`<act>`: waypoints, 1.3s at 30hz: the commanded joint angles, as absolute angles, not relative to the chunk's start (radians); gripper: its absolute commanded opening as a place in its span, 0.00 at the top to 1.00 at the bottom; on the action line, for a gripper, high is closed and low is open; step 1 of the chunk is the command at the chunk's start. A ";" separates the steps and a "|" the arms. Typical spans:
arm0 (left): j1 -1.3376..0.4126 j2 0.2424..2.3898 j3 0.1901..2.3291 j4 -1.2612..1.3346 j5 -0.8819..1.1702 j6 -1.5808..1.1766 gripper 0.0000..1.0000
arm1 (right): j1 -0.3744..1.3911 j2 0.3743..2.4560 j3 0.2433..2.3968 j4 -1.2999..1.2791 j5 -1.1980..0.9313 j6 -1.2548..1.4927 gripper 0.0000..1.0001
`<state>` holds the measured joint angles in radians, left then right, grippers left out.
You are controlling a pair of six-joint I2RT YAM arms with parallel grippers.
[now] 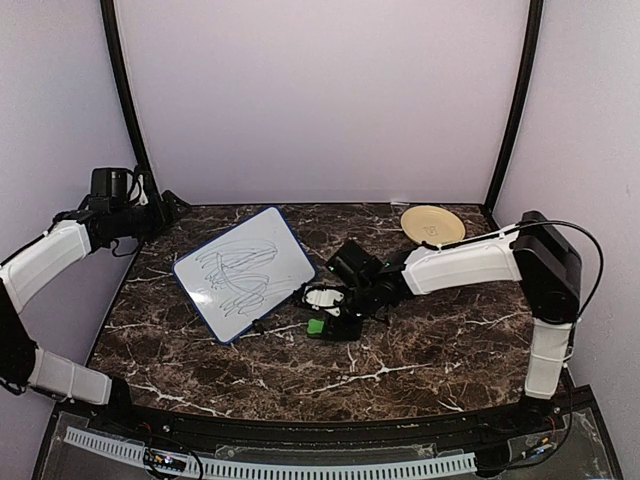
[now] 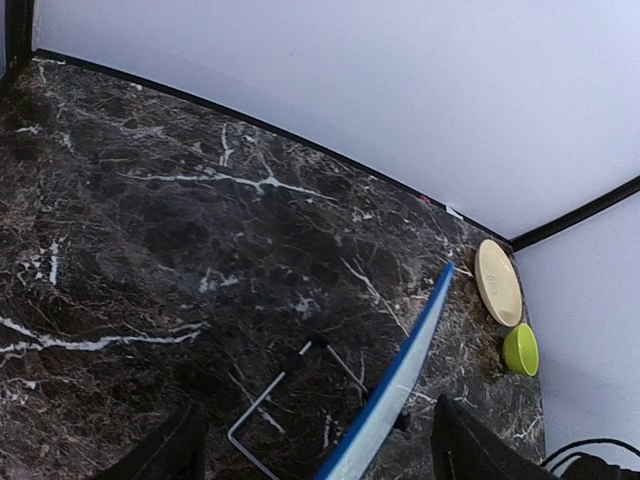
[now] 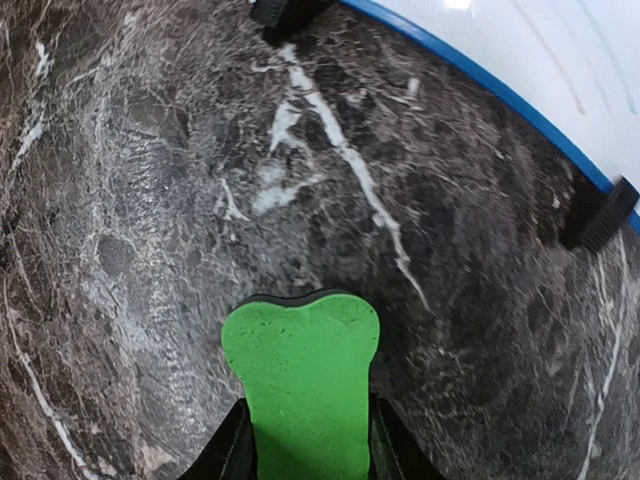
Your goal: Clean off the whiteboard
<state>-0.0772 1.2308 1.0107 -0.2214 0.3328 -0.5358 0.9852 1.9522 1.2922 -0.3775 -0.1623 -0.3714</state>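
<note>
On the table (image 1: 420,350), whiteboard (image 1: 243,272) left of centre, eraser (image 1: 316,326) just right of it, plate (image 1: 432,224) behind — far right.

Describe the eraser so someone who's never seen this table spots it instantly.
On the dark marble table, look just right of the scribbled whiteboard. The eraser sits pinched in the right gripper: flat, bright green and bone-shaped, unlike the round cream plate behind.

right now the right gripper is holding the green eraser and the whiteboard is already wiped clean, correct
Not quite. The right gripper does hold the green eraser, but the whiteboard is not wiped clean: the top external view shows dark scribbles across its surface.
</note>
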 commanded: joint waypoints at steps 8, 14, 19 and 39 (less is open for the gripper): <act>0.161 1.535 0.987 0.008 0.713 -0.492 0.34 | 0.883 1.725 1.126 -0.168 -0.280 -0.171 0.69; 0.156 1.704 0.889 0.214 0.862 -0.514 0.41 | 0.853 1.669 1.102 -0.142 -0.322 -0.151 0.68; 0.121 1.810 0.868 0.282 0.907 -0.506 0.43 | 0.836 1.639 1.102 -0.161 -0.333 -0.157 0.68; -0.118 1.906 0.777 0.275 0.899 -0.416 0.47 | 0.724 1.525 1.037 -0.148 -0.363 -0.128 0.68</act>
<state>-0.0654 1.9163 0.8337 0.3252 0.9134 -0.4427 0.7509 1.5696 1.0519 -0.1856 -0.3443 -0.1471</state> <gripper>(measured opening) 0.550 0.321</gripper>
